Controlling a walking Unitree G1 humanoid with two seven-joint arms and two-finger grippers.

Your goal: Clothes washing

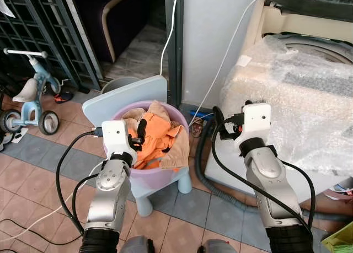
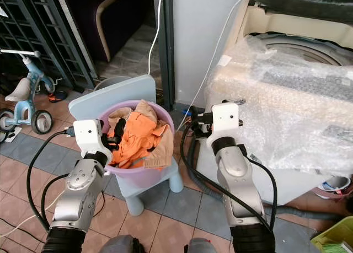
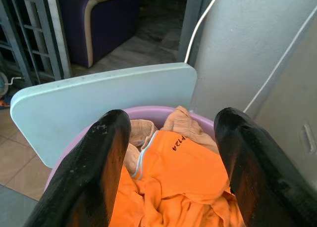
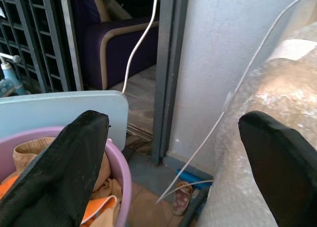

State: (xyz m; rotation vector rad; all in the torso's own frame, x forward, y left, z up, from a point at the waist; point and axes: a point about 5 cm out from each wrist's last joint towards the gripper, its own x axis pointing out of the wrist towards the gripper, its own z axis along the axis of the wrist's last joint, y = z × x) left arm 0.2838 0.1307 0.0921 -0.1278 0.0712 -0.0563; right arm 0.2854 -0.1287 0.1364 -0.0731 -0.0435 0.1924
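A purple basin (image 1: 159, 178) heaped with an orange garment (image 1: 157, 140) and tan clothes (image 1: 160, 111) stands on a small light-blue chair (image 1: 127, 98). My left gripper (image 1: 139, 133) is open and hovers over the basin's near-left side, its fingers (image 3: 106, 153) spread above the orange cloth (image 3: 183, 172). My right gripper (image 1: 219, 126) is open and empty in the gap between the basin and the washing machine (image 1: 298, 109), which is wrapped in bubble plastic. In the right wrist view the open fingers (image 4: 74, 158) frame the basin rim (image 4: 121, 170) and the grey wall.
A child's tricycle (image 1: 30, 101) and a metal gate (image 1: 44, 32) stand at left. A grey hose (image 1: 220, 192) lies on the tiles by the machine. A white cable (image 1: 171, 27) hangs down the wall. A green basket (image 1: 339, 239) sits at lower right.
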